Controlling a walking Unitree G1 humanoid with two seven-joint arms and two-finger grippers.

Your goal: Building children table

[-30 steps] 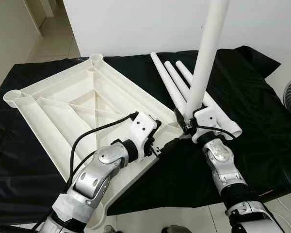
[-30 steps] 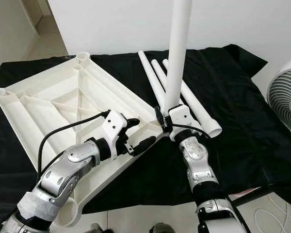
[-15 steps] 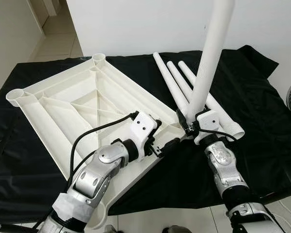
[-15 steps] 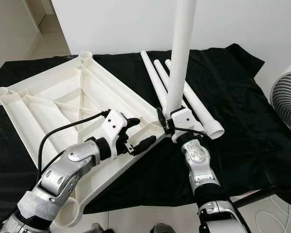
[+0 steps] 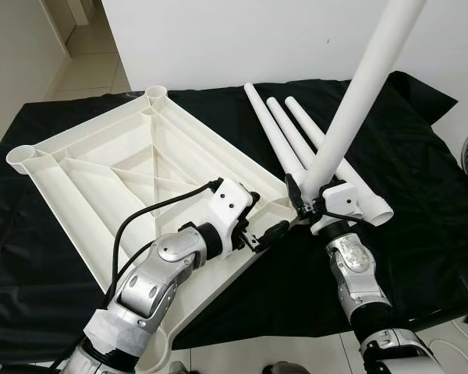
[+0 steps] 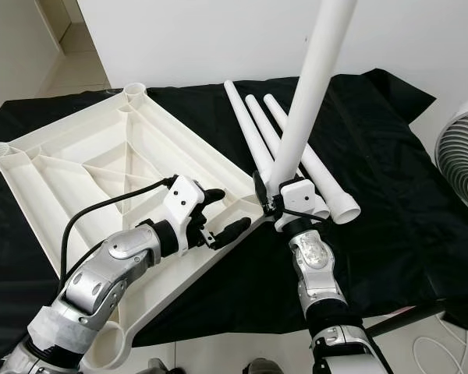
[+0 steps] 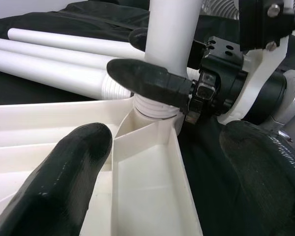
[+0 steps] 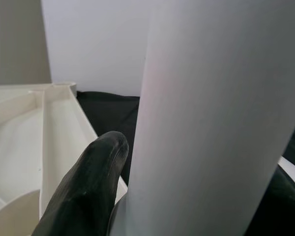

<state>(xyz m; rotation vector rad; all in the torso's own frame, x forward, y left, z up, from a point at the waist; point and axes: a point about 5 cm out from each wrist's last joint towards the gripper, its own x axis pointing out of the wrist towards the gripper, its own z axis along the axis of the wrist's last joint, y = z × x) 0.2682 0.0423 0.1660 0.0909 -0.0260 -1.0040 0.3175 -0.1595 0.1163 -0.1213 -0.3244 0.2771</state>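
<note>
The white tabletop (image 5: 101, 164) lies upside down on a black cloth (image 5: 421, 195), ribs showing. My right gripper (image 5: 304, 196) is shut on a long white leg (image 5: 359, 93), which leans with its top to the right. The leg's threaded foot sits at the tabletop's near-right corner socket (image 7: 152, 110). My left gripper (image 5: 267, 216) is open and straddles that corner's rim, one finger (image 7: 64, 182) over the inner tray and the other outside the edge. In the right wrist view the leg (image 8: 211, 123) stands beside a black finger (image 8: 88, 191).
Three spare white legs (image 5: 296, 140) lie side by side on the cloth behind the right gripper. A fan (image 6: 464, 148) stands off the table's right edge. A white wall runs behind, with tiled floor at far left and the table's front edge near my body.
The held leg has tipped from nearly upright to leaning with its top to the right, its foot staying at the corner socket. The left gripper has stayed at the corner.
</note>
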